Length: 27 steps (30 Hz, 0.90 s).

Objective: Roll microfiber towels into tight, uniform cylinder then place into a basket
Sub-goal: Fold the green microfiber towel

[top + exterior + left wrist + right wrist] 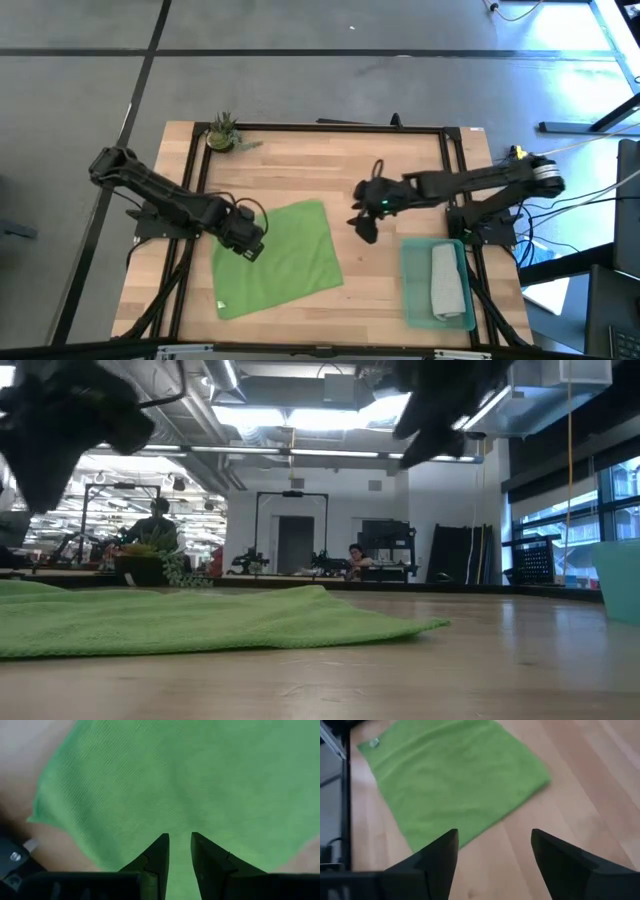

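The bright green microfiber towel (280, 260) lies flat and spread out on the wooden table, left of the middle. My left gripper (180, 840) hangs above the towel's left part (250, 248), pointing down. Its fingers stand a little apart with nothing between them. My right gripper (493, 840) is open wide above bare wood just right of the towel's far right corner (362, 228). The teal basket (412, 300) stands at the near right. A rolled light grey towel (447, 280) lies inside it.
A small potted plant (222, 133) stands at the table's far left corner. A black frame rail (330, 126) runs around the tabletop. A strip of bare wood (370, 280) separates the green towel from the basket. People sit in the room beyond (355, 557).
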Available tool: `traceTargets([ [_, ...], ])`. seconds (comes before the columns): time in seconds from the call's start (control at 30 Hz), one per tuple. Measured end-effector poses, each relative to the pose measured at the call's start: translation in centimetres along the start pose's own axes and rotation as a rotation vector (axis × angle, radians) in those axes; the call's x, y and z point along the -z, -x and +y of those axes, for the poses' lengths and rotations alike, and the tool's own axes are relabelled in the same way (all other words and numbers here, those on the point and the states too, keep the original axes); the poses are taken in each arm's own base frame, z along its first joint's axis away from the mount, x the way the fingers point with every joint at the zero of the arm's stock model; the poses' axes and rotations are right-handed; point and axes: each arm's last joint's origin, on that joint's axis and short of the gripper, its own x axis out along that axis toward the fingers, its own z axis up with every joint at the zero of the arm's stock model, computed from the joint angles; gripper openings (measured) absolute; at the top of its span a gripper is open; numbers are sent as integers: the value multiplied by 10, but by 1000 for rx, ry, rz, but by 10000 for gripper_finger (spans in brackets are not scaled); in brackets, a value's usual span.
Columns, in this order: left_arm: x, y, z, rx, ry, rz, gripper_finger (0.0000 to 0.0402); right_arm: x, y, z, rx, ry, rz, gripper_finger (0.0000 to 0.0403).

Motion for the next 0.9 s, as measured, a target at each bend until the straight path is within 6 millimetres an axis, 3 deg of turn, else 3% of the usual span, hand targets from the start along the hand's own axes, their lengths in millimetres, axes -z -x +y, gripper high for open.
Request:
traceTargets([
  [0.13, 9, -15, 10, -62, 41, 9, 76, -1, -38, 2, -29, 117, 7, 251],
  [0.3, 12, -34, 25, -116, 90, 8, 76, 4, -74, 1, -68, 134, 49, 251],
  [0.6, 12, -63, 34, -37, 88, 3, 76, 17, -116, -10, -41, 243, 115, 251],
  [0.9, 12, -73, 42, -37, 90, 18, 76, 26, -149, -11, -241, 293, 137, 251],
])
